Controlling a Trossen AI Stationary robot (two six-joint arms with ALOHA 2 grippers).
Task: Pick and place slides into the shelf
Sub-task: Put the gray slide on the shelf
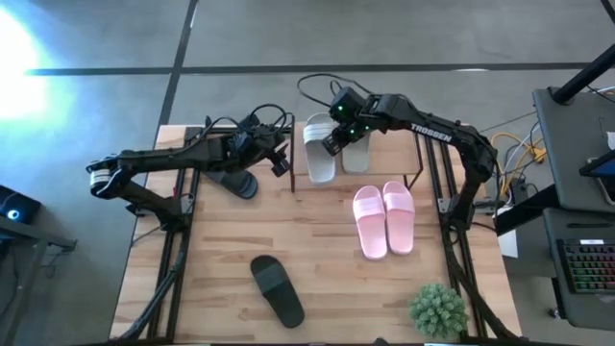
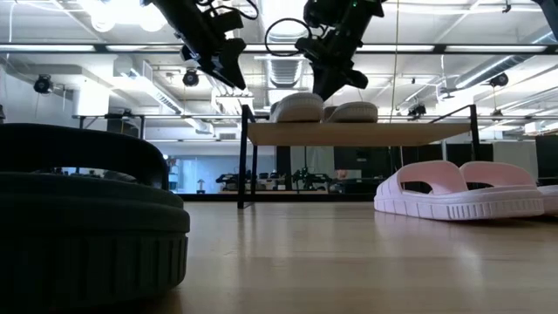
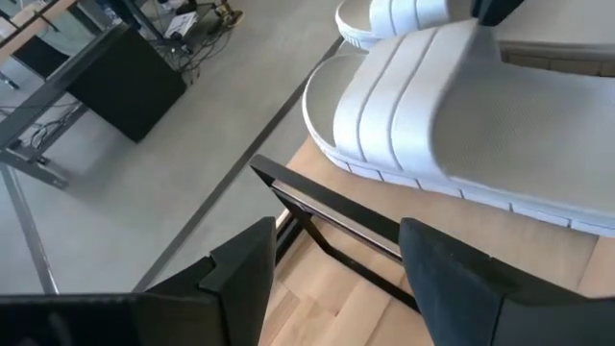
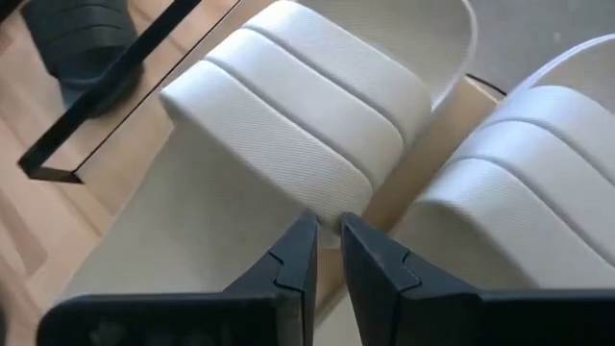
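Observation:
Two pale grey slides [image 1: 320, 149] [image 1: 357, 154] lie side by side on their soles on the shelf [image 1: 394, 154] at the table's far edge. My right gripper [image 4: 327, 235] hangs shut just above the gap between them, close to one slide's strap [image 4: 298, 106]. My left gripper [image 3: 336, 279] is open, in the air over the shelf's left end [image 3: 317, 207], nothing between its fingers. A pink pair [image 1: 384, 216] rests on the table at the right. One black slide [image 1: 277, 288] lies near the front edge, another [image 1: 235, 181] under my left arm. My right gripper's fingertips [image 4: 300, 240] point steeply down beside the lower edge of the grey slide's strap [image 4: 322, 207]. Whether they touch it cannot be told. Nothing lies between the fingers.
A small green plant [image 1: 437, 309] stands at the near right corner. Bare tabletop lies between the shelf, the pink pair and the front black slide [image 2: 87, 218]. The shelf's thin black frame [image 2: 247, 148] stands up at both ends. Cables [image 1: 322, 91] hang behind the far edge.

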